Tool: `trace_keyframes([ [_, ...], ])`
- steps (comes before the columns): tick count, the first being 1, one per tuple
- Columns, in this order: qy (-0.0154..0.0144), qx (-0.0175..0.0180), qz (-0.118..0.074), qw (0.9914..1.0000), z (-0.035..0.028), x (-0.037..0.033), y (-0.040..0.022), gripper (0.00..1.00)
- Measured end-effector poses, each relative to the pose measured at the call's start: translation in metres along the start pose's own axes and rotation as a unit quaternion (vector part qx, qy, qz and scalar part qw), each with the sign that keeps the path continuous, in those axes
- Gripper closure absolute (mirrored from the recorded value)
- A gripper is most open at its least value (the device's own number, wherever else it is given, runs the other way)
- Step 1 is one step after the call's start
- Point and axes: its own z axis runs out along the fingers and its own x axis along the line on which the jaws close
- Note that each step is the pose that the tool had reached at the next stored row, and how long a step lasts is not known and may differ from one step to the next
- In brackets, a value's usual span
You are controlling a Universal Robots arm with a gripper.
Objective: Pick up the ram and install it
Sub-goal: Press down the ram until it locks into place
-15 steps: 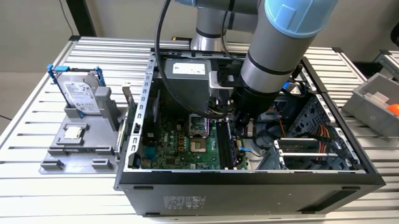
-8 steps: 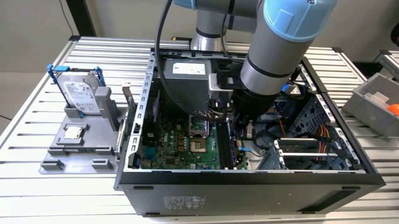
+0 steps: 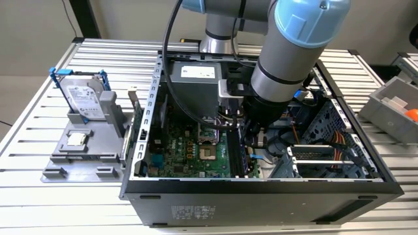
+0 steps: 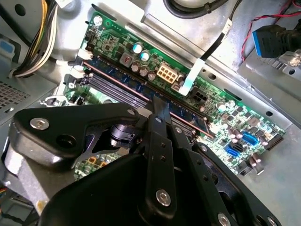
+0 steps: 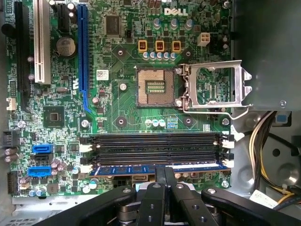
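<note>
I see the gripper (image 5: pixel 164 175) pinched nearly closed on the ram (image 5: pixel 155 168), low in the first wrist view, seated along the bottom memory slot edge with empty memory slots (image 5: pixel 155 146) just above.

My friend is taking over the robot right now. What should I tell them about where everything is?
Gripper: down inside the open computer case, fingers shut on the top edge of the ram.
Ram: standing in the memory slot nearest the board's edge on the motherboard, next to the three empty black memory slots.
Done: ram picked up and brought into its slot.
Left: it cannot be told whether it is fully seated or the end clips are closed; the gripper has not let go.
Hard drive sits on the grey stand outside the case, on the exterior view's left.
</note>
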Motion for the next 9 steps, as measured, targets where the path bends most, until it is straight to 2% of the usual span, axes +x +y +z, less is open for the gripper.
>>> trace_keyframes([
  [9, -0.0002, 0.0, 0.0, 1.0, 0.0009, 0.0, 0.0, 1.0],
])
